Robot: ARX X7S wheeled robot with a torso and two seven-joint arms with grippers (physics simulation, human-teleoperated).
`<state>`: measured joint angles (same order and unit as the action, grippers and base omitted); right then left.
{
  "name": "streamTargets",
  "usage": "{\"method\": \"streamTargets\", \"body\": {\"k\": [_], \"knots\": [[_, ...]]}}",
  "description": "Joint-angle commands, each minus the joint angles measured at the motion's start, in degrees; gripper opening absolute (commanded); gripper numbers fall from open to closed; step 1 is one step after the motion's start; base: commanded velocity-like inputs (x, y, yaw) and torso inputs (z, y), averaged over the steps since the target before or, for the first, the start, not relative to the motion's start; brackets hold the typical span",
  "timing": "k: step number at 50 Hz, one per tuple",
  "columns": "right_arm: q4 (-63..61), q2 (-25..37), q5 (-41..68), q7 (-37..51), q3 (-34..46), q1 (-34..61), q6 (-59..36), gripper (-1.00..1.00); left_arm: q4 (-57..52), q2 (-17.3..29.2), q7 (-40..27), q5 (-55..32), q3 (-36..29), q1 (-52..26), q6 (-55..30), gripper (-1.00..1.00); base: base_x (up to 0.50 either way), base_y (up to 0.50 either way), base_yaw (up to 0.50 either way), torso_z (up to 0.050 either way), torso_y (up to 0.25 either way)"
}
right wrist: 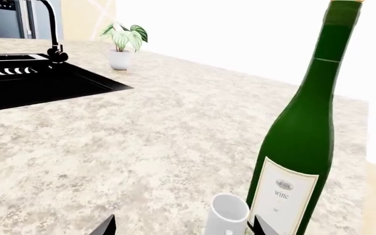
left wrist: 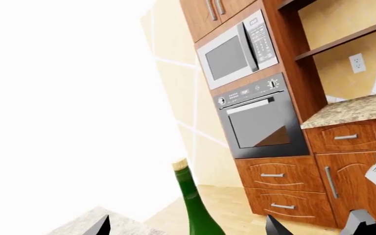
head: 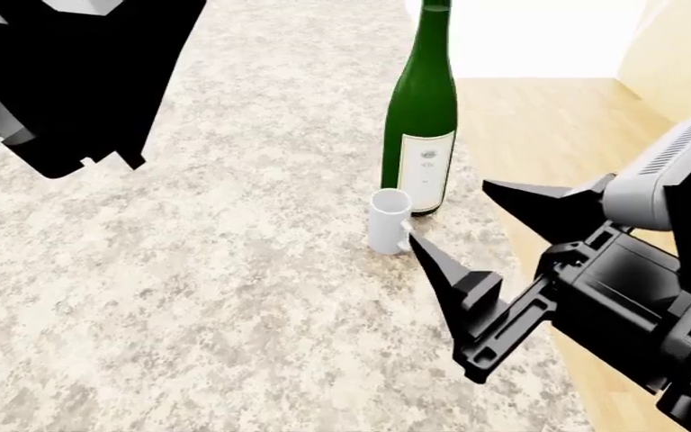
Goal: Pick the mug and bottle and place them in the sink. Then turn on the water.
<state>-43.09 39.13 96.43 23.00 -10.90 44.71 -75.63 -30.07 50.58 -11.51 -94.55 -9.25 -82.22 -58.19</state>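
On the speckled granite tabletop, the left hand hangs spread wide, gripping nothing. The white mug stands upright, touching the base of the green bottle, whose cream label reads "wine" in the right wrist view. The right hand is released, one fingertip just beside the mug. The black sink lies well apart.

A speckled beige granite countertop carries everything. Near its right edge a tall green bottle stands upright, a small white mug just beside it. Further off — a black sink set into the stone, and a potted plant beyond it.
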Motion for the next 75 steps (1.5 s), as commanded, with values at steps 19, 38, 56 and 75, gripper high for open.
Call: {"method": "streamTargets", "body": {"k": [19, 38, 56, 75], "knots": [[2.74, -5.35, -11.67, -3.15, 7.81, -2.10, 0.22, 1.00, -0.40, -1.93, -0.22, 0.07, -1.69, -1.18, 0.40, 1.00, 0.00, 0.00, 0.00, 0.000, 0.000], [6.07, -9.70, -19.79, -4.01, 14.11, -3.51, 2.18, 1.00, -0.29, -2.66, 0.15, 0.43, -2.34, -1.08, 0.89, 1.00, 0.00, 0.00, 0.00, 0.000, 0.000], [8.31, -11.54, -29.85, -4.13, 17.16, -5.90, 7.59, 1.00, -0.76, -1.94, 0.25, 0.32, -1.99, -0.08, 1.47, 1.00, 0.00, 0.00, 0.00, 0.000, 0.000], [7.93, -13.57, -31.82, -3.02, 20.64, -6.18, 8.50, 1.00, -1.01, -1.61, 0.02, -0.28, -2.01, -0.08, 1.78, 1.00, 0.00, 0.00, 0.00, 0.000, 0.000]]}}
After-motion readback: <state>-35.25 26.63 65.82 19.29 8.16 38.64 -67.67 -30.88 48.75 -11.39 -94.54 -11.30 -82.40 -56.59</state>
